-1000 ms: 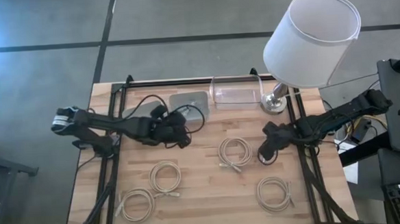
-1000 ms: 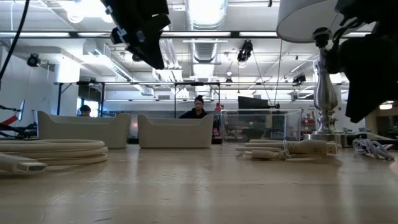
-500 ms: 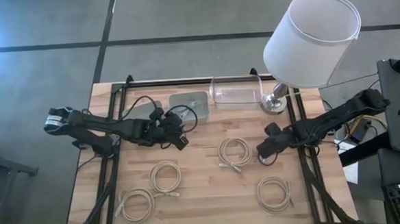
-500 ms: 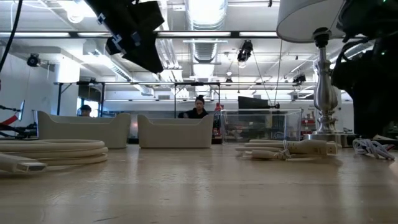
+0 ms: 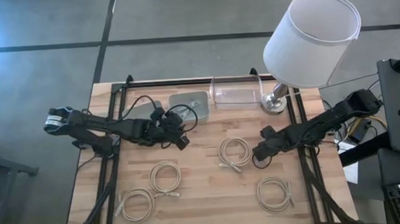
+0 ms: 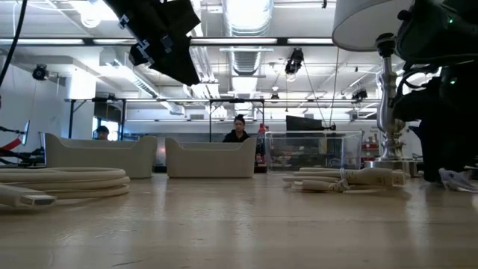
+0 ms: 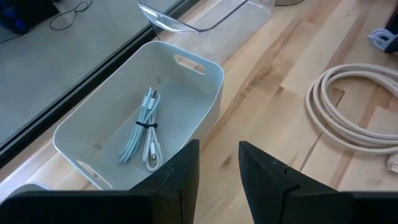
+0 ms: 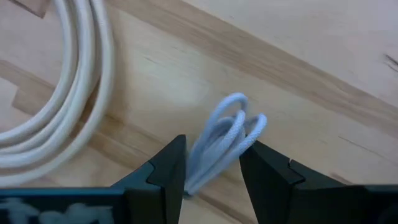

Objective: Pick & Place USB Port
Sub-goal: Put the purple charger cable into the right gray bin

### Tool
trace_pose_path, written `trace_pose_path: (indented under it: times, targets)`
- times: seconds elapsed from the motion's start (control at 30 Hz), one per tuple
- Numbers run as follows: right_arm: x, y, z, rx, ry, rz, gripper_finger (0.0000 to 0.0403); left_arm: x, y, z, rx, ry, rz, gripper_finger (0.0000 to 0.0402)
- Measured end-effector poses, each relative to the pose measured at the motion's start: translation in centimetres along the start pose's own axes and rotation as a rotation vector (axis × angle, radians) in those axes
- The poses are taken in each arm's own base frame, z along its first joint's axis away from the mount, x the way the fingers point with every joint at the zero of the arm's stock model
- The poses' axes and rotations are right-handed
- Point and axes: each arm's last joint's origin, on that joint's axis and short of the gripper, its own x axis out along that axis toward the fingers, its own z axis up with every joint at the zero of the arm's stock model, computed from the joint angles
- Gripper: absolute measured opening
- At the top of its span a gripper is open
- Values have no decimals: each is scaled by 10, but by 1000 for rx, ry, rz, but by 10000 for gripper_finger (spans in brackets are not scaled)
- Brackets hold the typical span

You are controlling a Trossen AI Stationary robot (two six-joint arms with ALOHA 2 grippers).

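Note:
A small pale-blue bundled USB cable [image 8: 227, 134] lies flat on the wooden table, its looped end towards the camera. My right gripper [image 8: 214, 171] is open and low over it, one finger on each side of the bundle. In the high view the right gripper [image 5: 260, 152] sits beside the middle white coil [image 5: 235, 151]. My left gripper [image 7: 217, 165] is open and empty, hovering in front of a pale bin [image 7: 205, 71] with a matching cable bundle [image 7: 146, 127] on its floor. In the high view the left gripper [image 5: 177, 138] is just near of that bin [image 5: 189, 102]. My right gripper straddles the blue bundle from above, slanting down. The cable's lower stretch [image 8: 196, 174] runs close to one finger [image 8: 168, 168], but I cannot tell whether it touches. The bundle lies on the table.
Several white cable coils lie on the table [image 5: 166, 177] [image 5: 136, 203] [image 5: 274, 192]. A clear container [image 5: 237, 93] and a lamp base [image 5: 275, 104] under a big white shade [image 5: 309, 38] stand along the far edge. Black rails run down both sides.
My right gripper has come down to the table and shifted a little toward the table's left and near edge, ending astride the blue bundle. My left gripper barely moved, staying near the bin.

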Motion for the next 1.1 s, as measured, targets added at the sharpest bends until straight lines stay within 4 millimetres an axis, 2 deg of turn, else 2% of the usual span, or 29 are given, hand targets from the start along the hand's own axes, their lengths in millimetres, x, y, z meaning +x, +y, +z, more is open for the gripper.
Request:
trace_pose_path:
  times: [0.17, 0.3, 0.5, 0.6, 0.8, 0.93, 1.1]
  targets:
    - [7, 2, -1, -70, 6, -45, 122, 0, 0, 1, 3, -7, -3, 115]
    - [7, 1, -1, -113, 8, -48, 91, 0, 0, 1, 18, -7, -2, 115]
    - [-2, 1, 1, -95, -1, 39, 32, 0, 0, 1, 19, -8, -2, 115]
    - [-11, 1, 3, -121, -36, 84, 18, 1, -1, 0, 21, -6, 0, 115]
    - [-30, 14, 13, -260, -236, 266, 27, 1, -2, 0, 24, 12, -43, 115]
    - [-43, 30, 21, -388, -453, 396, 27, 4, -10, -1, 56, 5, -178, 115]
    - [-57, 48, 28, -537, -656, 521, 27, 12, -21, -6, 59, -137, -406, 115]
